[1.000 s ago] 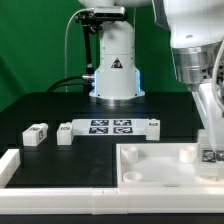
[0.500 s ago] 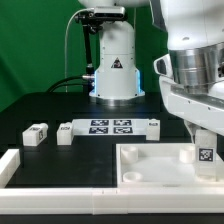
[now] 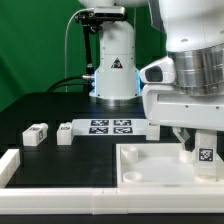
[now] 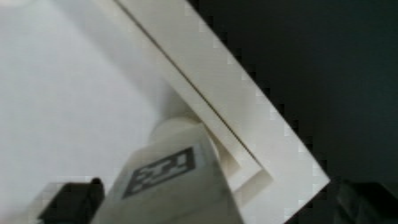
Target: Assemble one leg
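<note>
My gripper [image 3: 203, 148] is at the exterior view's right, open around a leg [image 3: 207, 155], a small white block with a black-and-white tag. The leg stands upright at the near right corner of the large white square panel [image 3: 160, 168]. In the wrist view the leg [image 4: 175, 165] stands between my dark fingers [image 4: 71, 202], against the panel's raised rim [image 4: 214, 85]. The socket under the leg is hidden. Two more legs [image 3: 37, 134] [image 3: 65, 132] lie on the black table at the exterior view's left.
The marker board [image 3: 110, 126] lies mid-table in front of the arm's white base [image 3: 115, 70], with another small white part [image 3: 154, 122] at its right end. A white L-shaped rail [image 3: 12, 165] runs along the left and front edges.
The hand has turned about its vertical axis over the panel's corner. The leg stays at the same spot between its open fingers.
</note>
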Robot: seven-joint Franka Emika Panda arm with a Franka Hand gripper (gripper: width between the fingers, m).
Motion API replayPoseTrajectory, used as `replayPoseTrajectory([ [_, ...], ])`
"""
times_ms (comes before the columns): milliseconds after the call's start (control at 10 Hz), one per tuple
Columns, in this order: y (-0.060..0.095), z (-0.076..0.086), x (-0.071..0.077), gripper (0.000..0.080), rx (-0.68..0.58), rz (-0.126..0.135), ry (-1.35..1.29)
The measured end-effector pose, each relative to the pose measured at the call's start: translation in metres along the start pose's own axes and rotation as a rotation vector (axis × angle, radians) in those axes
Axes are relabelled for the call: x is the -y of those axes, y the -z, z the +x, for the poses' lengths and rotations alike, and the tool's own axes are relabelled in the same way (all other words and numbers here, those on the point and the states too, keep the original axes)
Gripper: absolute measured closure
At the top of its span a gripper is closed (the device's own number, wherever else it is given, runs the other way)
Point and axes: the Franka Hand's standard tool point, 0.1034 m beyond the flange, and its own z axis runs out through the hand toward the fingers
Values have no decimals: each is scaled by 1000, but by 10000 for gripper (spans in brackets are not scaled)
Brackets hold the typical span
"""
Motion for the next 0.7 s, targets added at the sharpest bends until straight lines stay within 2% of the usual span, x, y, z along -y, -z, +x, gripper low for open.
replayPoseTrajectory([
  [200, 2, 1, -1, 151, -8, -13, 278],
  [300, 4, 2, -2, 151, -11, -11, 313],
  [400, 3, 1, -2, 254, -9, -12, 301],
  [500, 2, 1, -2, 254, -9, -12, 302],
  [600, 2, 2, -3, 429, -9, -13, 302],
  [700, 2, 4, -7, 506, -11, -21, 300],
])
